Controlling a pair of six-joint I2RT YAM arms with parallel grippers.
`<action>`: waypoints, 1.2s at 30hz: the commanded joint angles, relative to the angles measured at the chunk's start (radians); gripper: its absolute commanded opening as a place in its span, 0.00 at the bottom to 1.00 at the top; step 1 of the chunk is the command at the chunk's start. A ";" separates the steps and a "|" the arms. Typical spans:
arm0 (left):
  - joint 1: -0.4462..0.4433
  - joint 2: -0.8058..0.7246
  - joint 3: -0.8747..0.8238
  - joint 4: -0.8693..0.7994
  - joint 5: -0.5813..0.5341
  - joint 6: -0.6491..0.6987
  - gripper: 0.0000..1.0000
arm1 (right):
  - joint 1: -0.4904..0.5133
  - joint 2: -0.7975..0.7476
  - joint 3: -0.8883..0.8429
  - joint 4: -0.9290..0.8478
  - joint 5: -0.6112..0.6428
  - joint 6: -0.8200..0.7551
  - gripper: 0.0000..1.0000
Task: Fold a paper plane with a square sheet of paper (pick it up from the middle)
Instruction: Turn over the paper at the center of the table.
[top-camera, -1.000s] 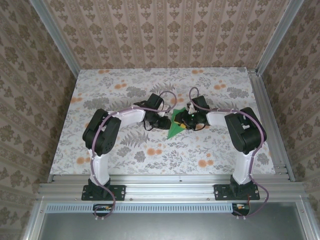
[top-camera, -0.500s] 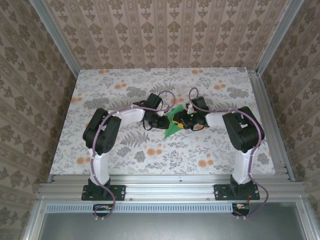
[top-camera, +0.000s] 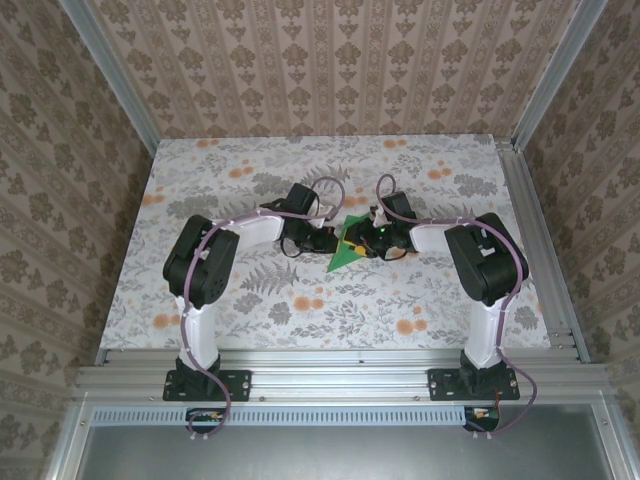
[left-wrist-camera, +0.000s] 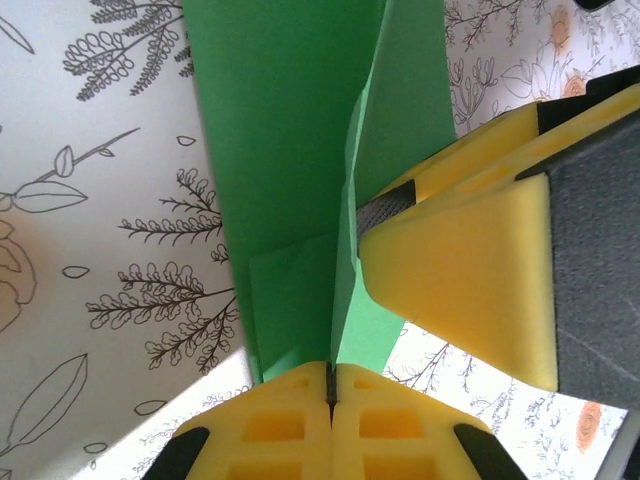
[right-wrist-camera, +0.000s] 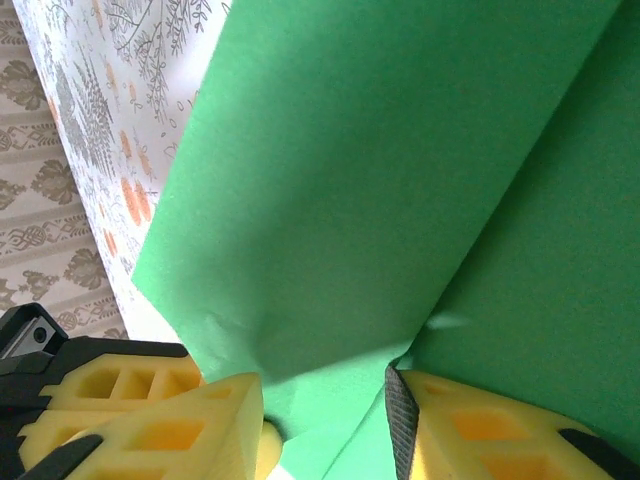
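The green paper (top-camera: 343, 250) is sitting at the centre of the worktop (top-camera: 420, 300). It is creased into a narrow pointed shape, with its tip pointing toward the lower left of the top view. In the left wrist view one flap is standing up from the flat part along a centre crease.

The left gripper (left-wrist-camera: 330, 375) is pinching the near end of that crease, its yellow pads pressed together on the paper. The right gripper (right-wrist-camera: 322, 400) is pressing against the raised fold from the opposite side. Its jaws are standing partly apart, and one grey-faced pad is touching the flap.

Both arms are reaching inward from the bottom of the top view, the left arm (top-camera: 205, 265) and the right arm (top-camera: 485, 260) meeting over the paper.

The worktop is showing a pale grey leaf print with scattered orange flowers. Aluminium rails (top-camera: 340, 365) are framing its near edge. Beige damask wallpaper (top-camera: 340, 60) is covering the three walls enclosing it.
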 joint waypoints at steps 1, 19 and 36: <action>0.019 -0.023 -0.023 0.023 0.065 -0.019 0.02 | 0.004 0.004 0.010 0.030 -0.007 0.043 0.42; 0.064 -0.110 -0.084 0.169 0.233 -0.141 0.02 | -0.007 -0.028 -0.080 0.366 -0.094 0.317 0.49; 0.096 -0.156 -0.173 0.299 0.291 -0.226 0.03 | -0.012 -0.044 -0.127 0.540 -0.149 0.434 0.46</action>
